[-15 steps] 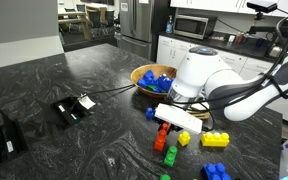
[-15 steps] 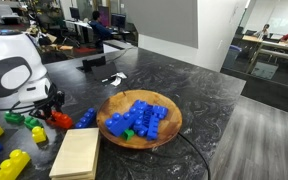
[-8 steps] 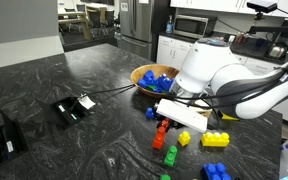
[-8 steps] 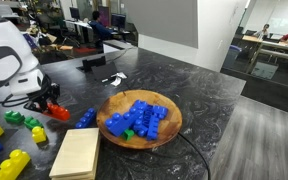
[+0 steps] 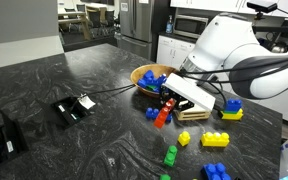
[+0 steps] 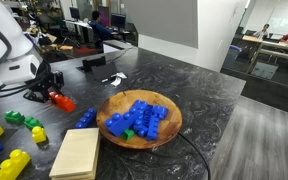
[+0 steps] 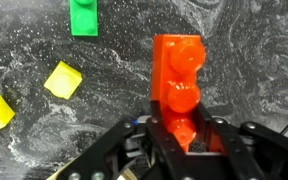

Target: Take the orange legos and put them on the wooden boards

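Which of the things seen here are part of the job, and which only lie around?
Job: gripper shut on the orange legos; wooden boards.
Lying about: wooden bowl of blue bricks; yellow bricks; green brick.

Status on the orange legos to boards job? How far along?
Done: the grasp. The gripper is shut on the orange legos, which look lifted clear of the counter in an exterior view. In hand: the carry toward the boards. Left: the placing. The wooden boards have nothing on top and the legos hang apart from them, so lowering and release are not yet done.
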Robot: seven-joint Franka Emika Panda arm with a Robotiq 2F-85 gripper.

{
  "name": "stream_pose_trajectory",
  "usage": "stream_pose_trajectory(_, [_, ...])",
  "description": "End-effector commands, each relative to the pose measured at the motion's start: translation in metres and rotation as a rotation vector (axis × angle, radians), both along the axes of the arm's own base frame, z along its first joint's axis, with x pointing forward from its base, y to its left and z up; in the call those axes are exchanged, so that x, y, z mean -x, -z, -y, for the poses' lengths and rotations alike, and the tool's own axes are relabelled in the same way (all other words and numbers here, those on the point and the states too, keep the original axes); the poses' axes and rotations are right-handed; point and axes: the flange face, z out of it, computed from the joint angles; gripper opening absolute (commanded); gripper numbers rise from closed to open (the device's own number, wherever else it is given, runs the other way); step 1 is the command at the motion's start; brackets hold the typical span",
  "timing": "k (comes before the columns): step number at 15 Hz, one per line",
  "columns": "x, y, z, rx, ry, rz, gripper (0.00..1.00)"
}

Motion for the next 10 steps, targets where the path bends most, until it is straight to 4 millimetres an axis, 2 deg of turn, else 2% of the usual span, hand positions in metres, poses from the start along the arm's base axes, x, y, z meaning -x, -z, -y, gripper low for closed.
stream_pose_trajectory(1, [0.016,-0.010,0.032,-0.033,0.123,-0.017,0.10])
stream_pose_trajectory(4, [0.037,-0.005,0.064,-0.056,0.228,-0.096,0.10])
stream_pose_trajectory(7, [0.070,0.003,0.089,-0.082,0.324,-0.177,0.10])
stream_pose_trajectory(10, [0.098,0.001,0.112,-0.078,0.433,-0.203,0.10])
